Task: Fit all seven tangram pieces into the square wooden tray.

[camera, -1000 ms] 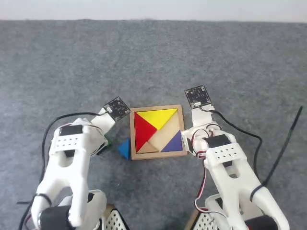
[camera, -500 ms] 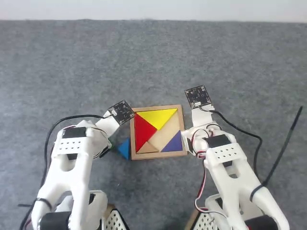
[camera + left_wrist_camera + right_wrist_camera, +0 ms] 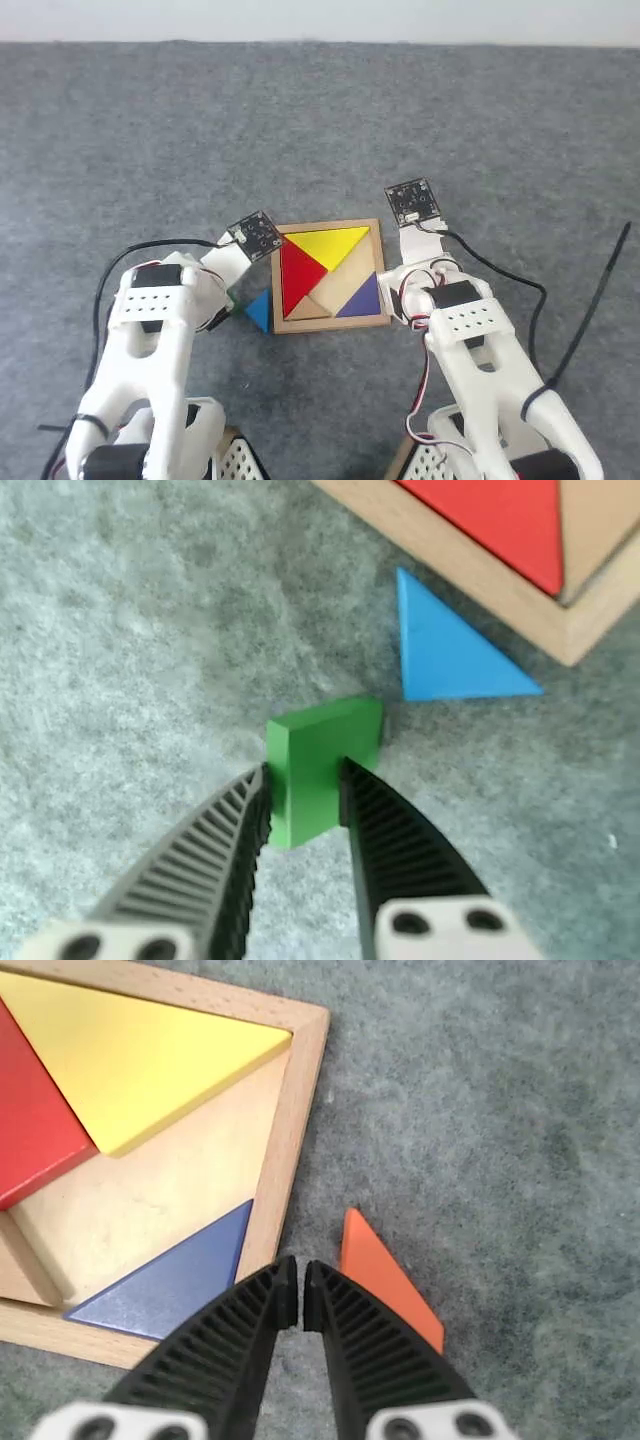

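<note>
The square wooden tray point(image 3: 328, 323) lies between the two arms and holds a yellow triangle point(image 3: 328, 244), a red triangle point(image 3: 298, 274) and a dark blue triangle point(image 3: 362, 299). A light blue triangle point(image 3: 259, 309) lies on the carpet just left of the tray. My left gripper point(image 3: 303, 792) is partly open around a green square piece point(image 3: 318, 765) standing on edge beside the light blue triangle point(image 3: 446, 657). My right gripper point(image 3: 300, 1285) is shut and holds nothing, hovering by the tray's right rim point(image 3: 296, 1130). An orange parallelogram point(image 3: 385, 1278) lies on the carpet right beside it.
Grey carpet covers the whole table, with open room beyond the tray and to both sides. A black cable point(image 3: 590, 305) runs along the right side of the right arm. A white wall strip borders the far edge.
The left arm has swung its wrist right, toward the tray's left corner, between the earliest frame and now. The right arm has stayed still.
</note>
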`<state>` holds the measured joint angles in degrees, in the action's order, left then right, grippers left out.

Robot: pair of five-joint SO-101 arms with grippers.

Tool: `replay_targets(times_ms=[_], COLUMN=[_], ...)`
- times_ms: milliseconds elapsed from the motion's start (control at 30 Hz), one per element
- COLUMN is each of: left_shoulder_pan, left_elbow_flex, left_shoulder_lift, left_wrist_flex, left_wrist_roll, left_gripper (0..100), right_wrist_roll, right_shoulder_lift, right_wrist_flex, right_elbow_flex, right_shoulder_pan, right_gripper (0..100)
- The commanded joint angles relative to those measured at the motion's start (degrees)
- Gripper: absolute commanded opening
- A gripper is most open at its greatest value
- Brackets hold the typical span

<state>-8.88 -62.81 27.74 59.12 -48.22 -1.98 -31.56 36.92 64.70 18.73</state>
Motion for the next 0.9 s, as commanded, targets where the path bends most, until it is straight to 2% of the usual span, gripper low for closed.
replay_targets(times_ms=[0, 300, 400, 867], left_shoulder_pan=[2.11, 6.77, 8.53, 8.09], left_elbow_flex=[-1.63, -1.45, -1.19, 0.84], left_shoulder_lift=[-0.09, -0.09, -0.09, 0.53], left_wrist_flex=[4.66, 9.32, 11.96, 12.75], left_wrist_roll=[0.62, 3.52, 3.52, 10.81], left_gripper=[9, 9, 6, 3], right_wrist_roll=[-0.26, -0.26, -0.26, -0.26], right_shoulder_lift=[-0.48, -0.57, -0.57, -0.57], right_wrist_flex=[-0.4, -0.4, -0.4, -0.31], right_elbow_flex=[-0.44, -0.44, -0.44, -0.44], right_shoulder_pan=[-0.66, -0.66, -0.66, -0.75], right_gripper=[3.3, 3.3, 3.3, 3.3])
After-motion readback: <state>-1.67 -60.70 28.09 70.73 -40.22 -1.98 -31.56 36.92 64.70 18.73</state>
